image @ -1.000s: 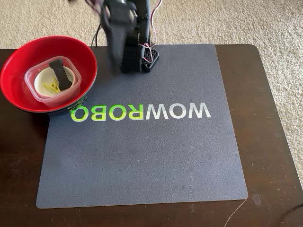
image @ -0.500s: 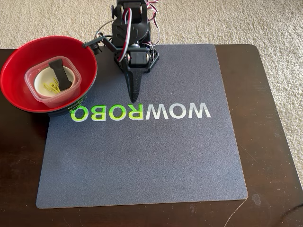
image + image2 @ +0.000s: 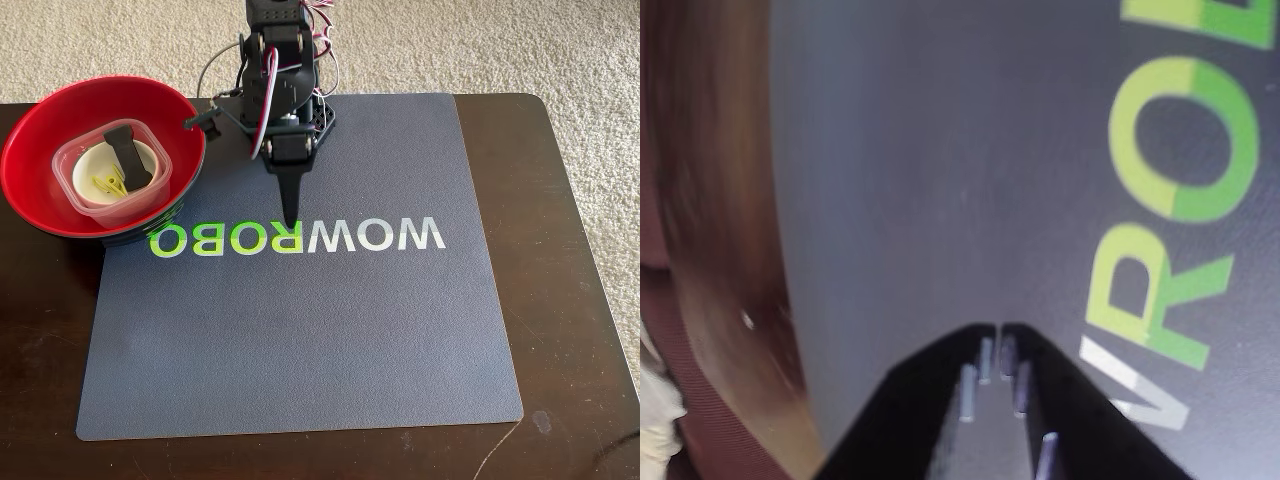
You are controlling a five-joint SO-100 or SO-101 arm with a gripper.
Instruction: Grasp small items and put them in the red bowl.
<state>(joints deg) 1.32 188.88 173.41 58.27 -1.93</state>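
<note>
Gripper (image 3: pixel 290 222) at upper centre of fixed view, jaws pressed together, holding nothing, tip over grey mat (image 3: pixel 300 330). Red bowl (image 3: pixel 40 195) at upper left, well apart, holds clear container (image 3: pixel 70 160), white bowl (image 3: pixel 85 178), black piece (image 3: pixel 128 155), yellow-green clip (image 3: pixel 108 183).

So the counter (image 3: pixel 575 300) was a dark brown wood one, sitting on beige carpet (image 3: pixel 500 45). A big grey mat (image 3: pixel 300 340) covered most of it, with WOWROBO (image 3: pixel 297 236) printed across it in white and green, reading upside down in the fixed view. The red bowl (image 3: pixel 60 215) sat at the counter's far left in that view, its edge overlapping the mat's corner. The arm's black base (image 3: pixel 318 122) stood on the mat's far edge.
</note>
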